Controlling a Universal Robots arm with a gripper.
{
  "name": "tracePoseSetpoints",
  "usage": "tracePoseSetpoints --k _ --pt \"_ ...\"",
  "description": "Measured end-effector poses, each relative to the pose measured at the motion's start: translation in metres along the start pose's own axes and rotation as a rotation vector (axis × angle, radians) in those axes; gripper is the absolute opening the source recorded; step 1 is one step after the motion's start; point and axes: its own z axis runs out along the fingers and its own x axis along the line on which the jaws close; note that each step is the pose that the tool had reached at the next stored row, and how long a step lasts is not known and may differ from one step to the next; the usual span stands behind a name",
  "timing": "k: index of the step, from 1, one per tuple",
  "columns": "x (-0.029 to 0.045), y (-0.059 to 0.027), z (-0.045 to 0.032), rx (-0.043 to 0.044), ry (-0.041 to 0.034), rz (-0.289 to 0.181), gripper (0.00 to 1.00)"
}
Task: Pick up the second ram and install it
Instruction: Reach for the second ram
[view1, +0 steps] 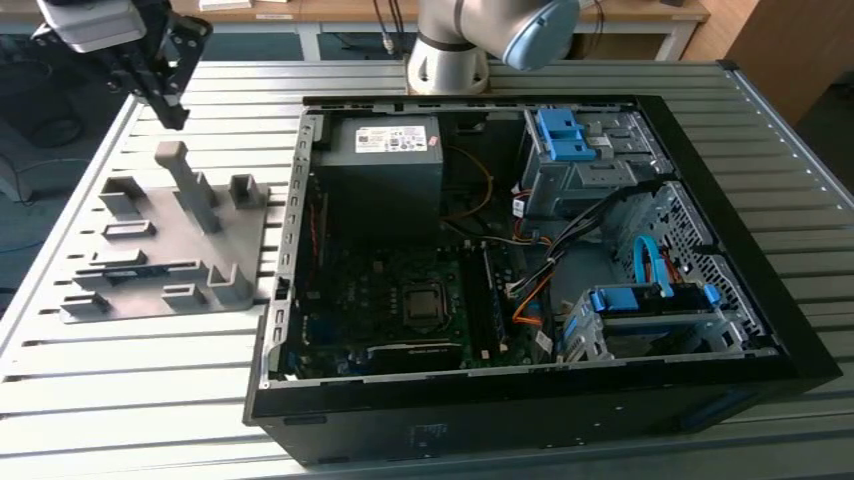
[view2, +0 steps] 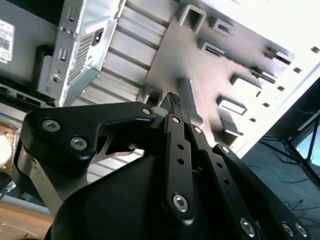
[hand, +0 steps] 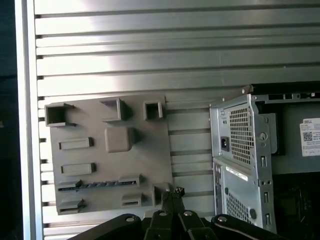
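Hanging above the grey tray, the claw points straight down with its two black fingers pressed together and nothing between them; both wrist views show the tips meeting in one point. It touches nothing. Closed and high like this, it reads as an approach pose, not a grasp.

Below it, the tray lies flat on the slatted metal desk, just beside the outer wall of the open computer case. Its raised blocks and pockets look made to hold each part in a known place and attitude, so that fingers coming from above can find it.

The second ram sits in that tray. In the first wrist view it is a thin strip with a row of small dark chips, resting on its long edge between two low holders near one end of the tray. Standing on edge leaves both flat faces free, which I judge is why it is kept that way: narrow fingers can close across its thickness. The claw tips are near it in that view but off to one side of it, not above it.

Farther on, the case lies on its side with the panel off, so the motherboard faces up and parts can be pressed down into it. The power supply fills the corner nearest the tray. Whether a memory slot is already filled I cannot tell.

Beyond the case stands the arm's base.
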Motion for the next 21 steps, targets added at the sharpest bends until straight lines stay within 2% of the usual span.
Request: tracePoseSetpoints --k 5,6,13,18,21 --pt "0.0116 -0.001 0.0026 0.0028 0.0333 0.001 0.1" --pt "0.015 -0.0014 0.004 0.0028 0.0352 0.001 0.1" --pt "0.036 -0.0036 0.0162 0.0027 0.0362 -0.001 0.1" --pt "0.0473 -0.0059 0.0247 0.0028 0.0373 -0.002 0.1" --pt "0.0516 -0.0094 0.0299 0.0031 0.0397 -0.002 0.1"
